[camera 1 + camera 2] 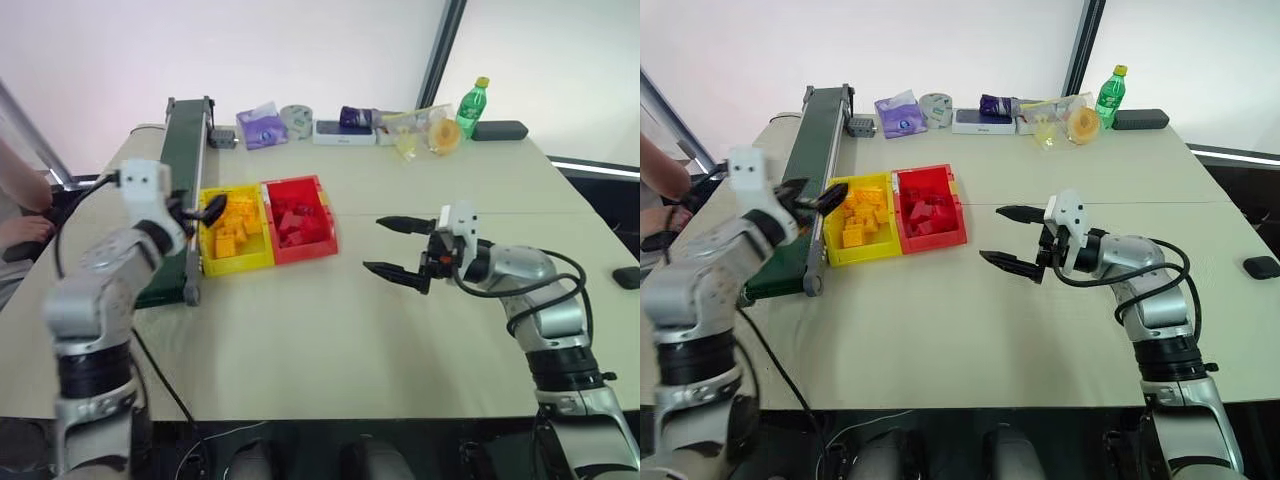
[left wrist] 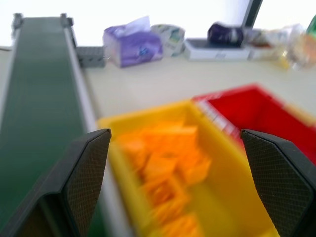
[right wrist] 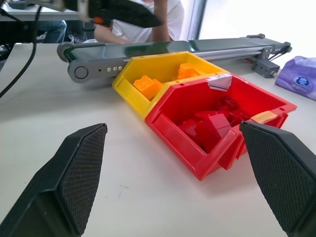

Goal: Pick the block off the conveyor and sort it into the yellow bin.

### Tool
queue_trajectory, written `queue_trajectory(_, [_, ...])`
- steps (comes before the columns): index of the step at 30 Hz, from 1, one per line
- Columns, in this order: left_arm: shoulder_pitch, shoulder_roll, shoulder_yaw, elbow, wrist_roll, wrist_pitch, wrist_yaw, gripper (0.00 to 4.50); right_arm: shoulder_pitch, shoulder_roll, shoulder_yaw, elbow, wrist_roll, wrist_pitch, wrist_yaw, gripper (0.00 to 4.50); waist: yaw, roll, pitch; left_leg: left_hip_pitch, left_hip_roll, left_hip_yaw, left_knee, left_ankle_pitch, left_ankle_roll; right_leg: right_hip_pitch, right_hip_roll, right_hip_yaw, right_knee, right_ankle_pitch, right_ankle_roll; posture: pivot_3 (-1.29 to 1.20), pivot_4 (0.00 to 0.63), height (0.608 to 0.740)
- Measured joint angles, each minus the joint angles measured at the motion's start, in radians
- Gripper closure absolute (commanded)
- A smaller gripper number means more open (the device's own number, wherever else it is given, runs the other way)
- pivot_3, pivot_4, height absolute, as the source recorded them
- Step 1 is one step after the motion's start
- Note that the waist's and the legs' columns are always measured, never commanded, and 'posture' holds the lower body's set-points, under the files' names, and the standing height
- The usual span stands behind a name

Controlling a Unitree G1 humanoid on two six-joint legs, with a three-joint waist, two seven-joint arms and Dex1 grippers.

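Note:
The dark green conveyor (image 1: 185, 140) runs along the table's left side, and the stretch of belt (image 2: 34, 98) in the left wrist view is bare. Right beside it stands the yellow bin (image 1: 238, 266), holding several yellow-orange blocks (image 1: 232, 232); I cannot tell the task's block from the others. My left gripper (image 1: 203, 213) hovers over the bin's conveyor-side edge, open wide, with nothing between its fingers (image 2: 84, 168). My right gripper (image 1: 373, 244) hangs open and empty above the table, right of the bins, pointing toward them.
A red bin (image 1: 305, 250) of red bricks is joined to the yellow bin's right side. A purple tissue pack (image 1: 261, 127), a tape roll (image 1: 296, 118), a green bottle (image 1: 472, 107) and other items line the far edge. A person's arm (image 1: 20, 210) is at the left.

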Motion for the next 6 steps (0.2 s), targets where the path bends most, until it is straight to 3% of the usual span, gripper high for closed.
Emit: queue_trajectory(6, [0.197, 0.200, 0.151, 0.036, -0.028, -0.121, -0.237, 0.08, -0.001, -0.005, 0.003, 0.018, 0.000, -0.009, 0.022, 0.00, 0.006, 0.000, 0.000, 0.000, 0.000, 0.000, -0.001, 0.000, 0.000, 0.000, -0.002, -0.001, 0.000, 0.000, 0.000, 0.00, 0.150, 0.740])
